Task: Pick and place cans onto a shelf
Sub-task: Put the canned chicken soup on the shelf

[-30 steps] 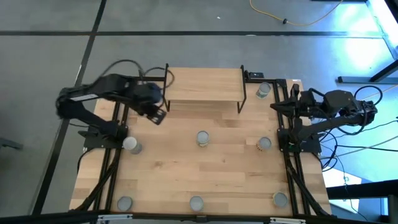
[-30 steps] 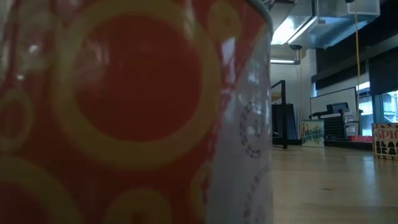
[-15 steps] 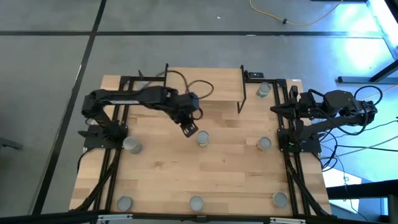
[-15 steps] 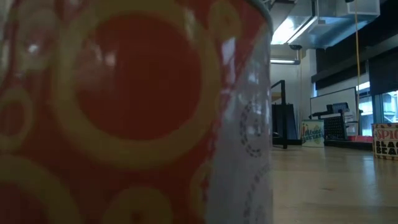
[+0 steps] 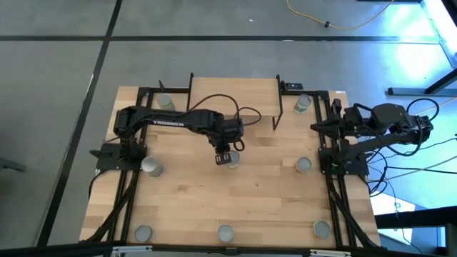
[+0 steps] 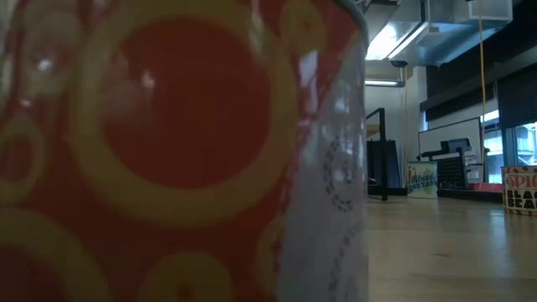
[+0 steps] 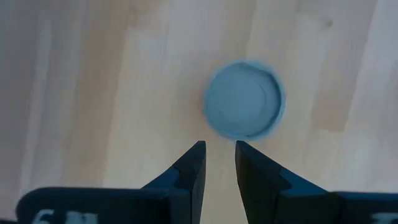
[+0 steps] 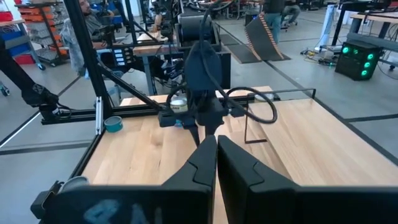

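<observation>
Light-wood shelf (image 5: 233,96) bare; left fingers (image 7: 194,167) slightly parted above can (image 7: 244,107), right fingers (image 8: 205,163) clenched

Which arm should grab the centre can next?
Left. Its end effector hangs right above the centre can, fingers only narrowly apart. The right end effector is parked at the table's right edge, fingers closed.

Small silver-topped metal cans (image 5: 225,233) sit upright, scattered round the tabletop; the raised light-wood shelf (image 5: 233,96) is bare.
</observation>
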Robot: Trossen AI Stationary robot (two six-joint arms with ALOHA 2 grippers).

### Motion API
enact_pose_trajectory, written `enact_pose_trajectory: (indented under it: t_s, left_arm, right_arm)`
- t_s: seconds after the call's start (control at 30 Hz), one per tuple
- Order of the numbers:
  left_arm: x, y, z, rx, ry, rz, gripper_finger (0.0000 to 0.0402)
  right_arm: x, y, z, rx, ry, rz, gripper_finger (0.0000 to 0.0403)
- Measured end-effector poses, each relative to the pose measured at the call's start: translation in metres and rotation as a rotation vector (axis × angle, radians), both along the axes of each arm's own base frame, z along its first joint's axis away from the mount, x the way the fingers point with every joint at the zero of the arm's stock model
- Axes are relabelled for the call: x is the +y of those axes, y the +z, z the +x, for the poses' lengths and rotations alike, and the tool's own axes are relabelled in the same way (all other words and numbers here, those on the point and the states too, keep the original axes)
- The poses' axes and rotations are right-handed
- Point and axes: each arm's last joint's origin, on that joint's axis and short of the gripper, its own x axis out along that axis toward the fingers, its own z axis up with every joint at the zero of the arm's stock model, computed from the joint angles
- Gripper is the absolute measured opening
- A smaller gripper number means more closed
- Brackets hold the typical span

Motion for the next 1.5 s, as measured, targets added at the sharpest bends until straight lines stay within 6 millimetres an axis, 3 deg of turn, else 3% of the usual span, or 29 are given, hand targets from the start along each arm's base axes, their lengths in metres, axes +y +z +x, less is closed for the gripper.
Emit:
enact_pose_trajectory:
  t_s: [0.17,0.33,0.6,0.87,1.0,1.5]
  left_arm:
    - [0.005,0.004,0.006,-0.069,0.018,0.049,0.0080]
    - [0.013,0.003,0.005,-0.070,0.043,-0.029,0.0080]
    - [0.020,-0.017,0.016,-0.046,0.065,-0.177,0.0080]
    - [0.011,-0.042,0.027,0.006,0.023,-0.092,0.0080]
    - [0.008,-0.039,0.028,-0.008,0.003,0.025,0.0080]
    - [0.011,-0.036,0.025,-0.003,-0.023,0.033,0.0080]
  right_arm:
    - [0.000,0.000,0.000,0.004,0.000,-0.003,0.0017]
    - [0.000,-0.001,0.000,0.014,0.001,-0.008,0.0017]
    - [0.000,-0.002,0.000,0.022,0.001,-0.010,0.0017]
    - [0.000,-0.002,0.000,0.022,0.001,-0.009,0.0017]
    - [0.000,-0.002,0.000,0.021,0.000,-0.008,0.0017]
    - [0.000,-0.002,0.000,0.021,0.000,-0.007,0.0017]
